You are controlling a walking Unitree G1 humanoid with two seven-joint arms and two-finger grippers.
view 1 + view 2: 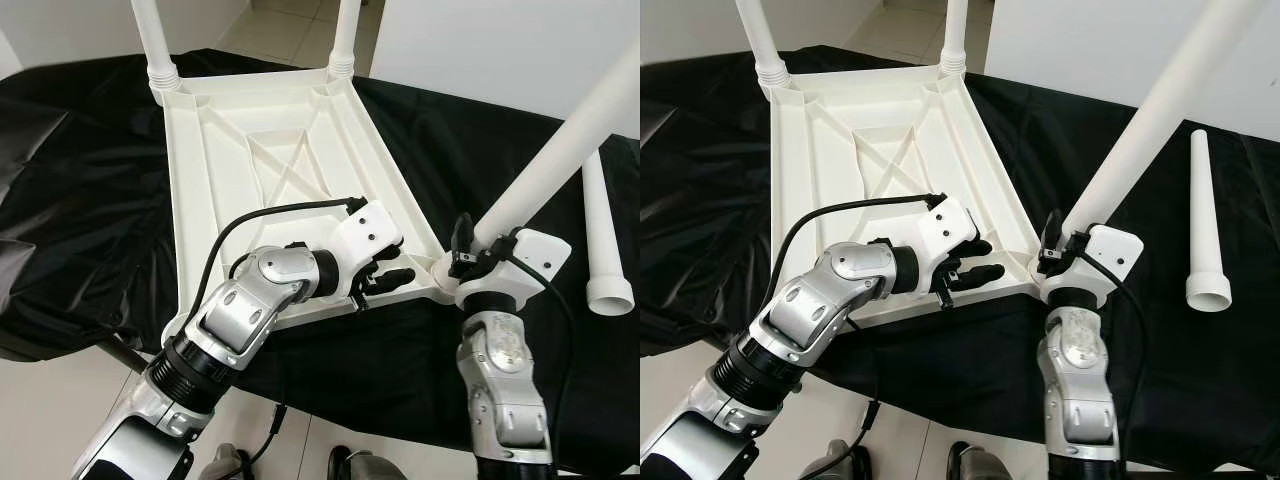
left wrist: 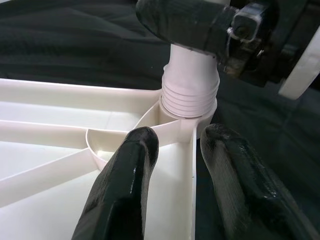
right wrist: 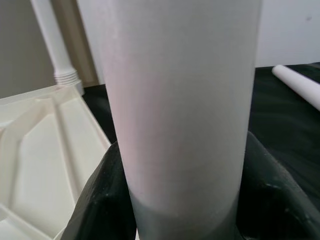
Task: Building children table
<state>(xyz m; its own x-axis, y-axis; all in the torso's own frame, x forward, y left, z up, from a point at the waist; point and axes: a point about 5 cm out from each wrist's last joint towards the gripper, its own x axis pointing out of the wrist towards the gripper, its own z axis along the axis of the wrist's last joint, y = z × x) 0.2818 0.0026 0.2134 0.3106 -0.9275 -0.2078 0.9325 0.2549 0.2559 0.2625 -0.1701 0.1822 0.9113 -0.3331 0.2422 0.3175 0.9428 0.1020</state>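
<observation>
The white tabletop [image 1: 270,170] lies upside down on a black cloth [image 1: 80,200], its ribbed underside facing up. Two legs [image 1: 155,40] already stand in the sockets at its far corners.

My right gripper [image 1: 468,250] is at the near right corner of the tabletop, and its jaws are clenched around a third leg [image 1: 560,150] just above its threaded base. That leg sits in the near right corner socket [image 2: 190,107] and leans up and away to the right. In my right wrist view the leg [image 3: 180,100] stands between my two black fingers [image 3: 100,200], which press against its sides.

My left gripper [image 1: 385,275] hovers above the tabletop by its near edge, just left of that same socket. Its jaws are parted and empty.

A fourth leg [image 1: 605,240] lies loose on the cloth to the right, well apart from the tabletop, its wider open end toward me.
</observation>
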